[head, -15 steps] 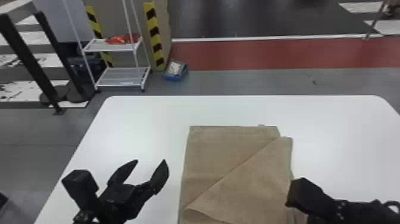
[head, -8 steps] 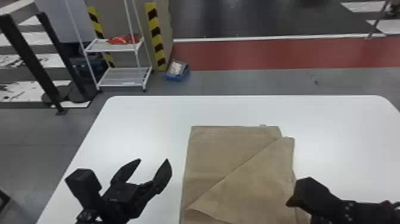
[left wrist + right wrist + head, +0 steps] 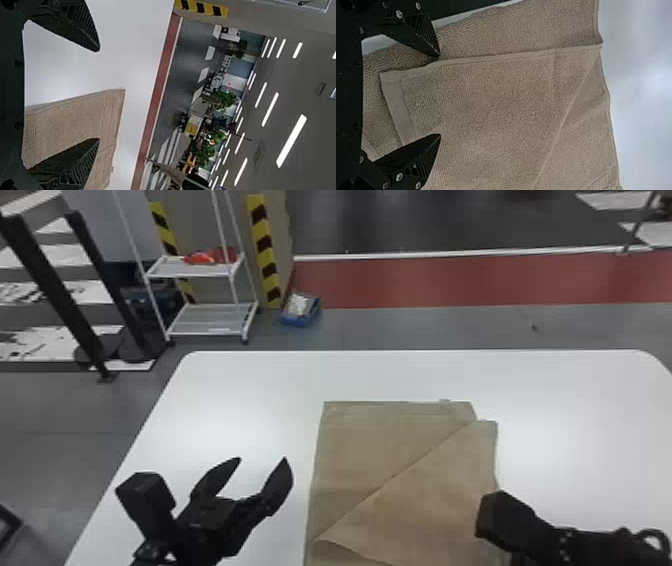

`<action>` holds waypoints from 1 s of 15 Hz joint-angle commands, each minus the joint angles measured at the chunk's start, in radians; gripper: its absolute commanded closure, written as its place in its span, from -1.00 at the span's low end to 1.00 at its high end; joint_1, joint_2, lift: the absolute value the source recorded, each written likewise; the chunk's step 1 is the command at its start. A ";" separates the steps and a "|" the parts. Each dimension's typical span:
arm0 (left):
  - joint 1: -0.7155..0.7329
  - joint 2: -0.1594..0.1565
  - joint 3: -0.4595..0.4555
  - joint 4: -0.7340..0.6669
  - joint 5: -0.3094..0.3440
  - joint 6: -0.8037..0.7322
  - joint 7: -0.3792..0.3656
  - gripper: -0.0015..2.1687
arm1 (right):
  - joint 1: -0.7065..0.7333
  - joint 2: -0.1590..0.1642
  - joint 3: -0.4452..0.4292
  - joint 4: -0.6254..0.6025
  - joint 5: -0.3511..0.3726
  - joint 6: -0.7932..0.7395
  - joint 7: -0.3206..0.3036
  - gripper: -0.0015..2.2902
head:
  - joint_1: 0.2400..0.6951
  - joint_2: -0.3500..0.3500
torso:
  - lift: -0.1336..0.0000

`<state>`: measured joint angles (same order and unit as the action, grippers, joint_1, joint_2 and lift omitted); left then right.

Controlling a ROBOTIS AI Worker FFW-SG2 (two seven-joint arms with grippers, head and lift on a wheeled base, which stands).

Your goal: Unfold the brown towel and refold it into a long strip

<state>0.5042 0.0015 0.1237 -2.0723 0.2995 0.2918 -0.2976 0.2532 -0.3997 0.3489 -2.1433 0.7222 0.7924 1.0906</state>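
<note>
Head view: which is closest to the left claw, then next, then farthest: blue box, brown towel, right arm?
1. Brown towel, just right of the left gripper.
2. Right arm, at the towel's right side.
3. Blue box, on the floor beyond the table.

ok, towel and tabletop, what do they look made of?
Brown towel: looks like matte cotton terry, going by the looped pile and flat hem; fibre unconfirmed.
White tabletop: smooth, low sheen with soft light patches; probably laminate or painted board, can't tell which.

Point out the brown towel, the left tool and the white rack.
Brown towel (image 3: 425,490): head view, on its folded-over flap.
Left tool (image 3: 264,459): head view, midway between its open fingertips.
White rack (image 3: 210,320): head view, on its lower shelf.
</note>
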 commanded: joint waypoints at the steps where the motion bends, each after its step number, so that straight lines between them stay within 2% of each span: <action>1: -0.003 0.000 -0.001 0.001 -0.002 0.002 0.000 -0.93 | -0.002 0.004 -0.004 0.000 0.003 0.020 -0.031 -0.85 | 1.00 0.29 | -0.54; 8: -0.003 0.002 -0.009 0.003 -0.003 0.002 0.000 -0.93 | -0.002 0.006 -0.013 -0.012 -0.001 0.057 -0.104 -0.84 | 1.00 0.19 | -0.54; 13: -0.001 0.002 -0.009 0.003 -0.003 0.002 -0.003 -0.93 | -0.006 0.019 -0.016 -0.013 -0.003 0.069 -0.175 -0.84 | 1.00 0.17 | -0.54; 15: -0.001 0.002 -0.009 0.003 -0.003 0.002 -0.003 -0.93 | -0.006 0.021 -0.016 -0.013 0.000 0.078 -0.178 -0.84 | 1.00 0.15 | -0.54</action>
<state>0.5032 0.0027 0.1150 -2.0693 0.2960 0.2938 -0.3007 0.2475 -0.3799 0.3329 -2.1568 0.7206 0.8648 0.9091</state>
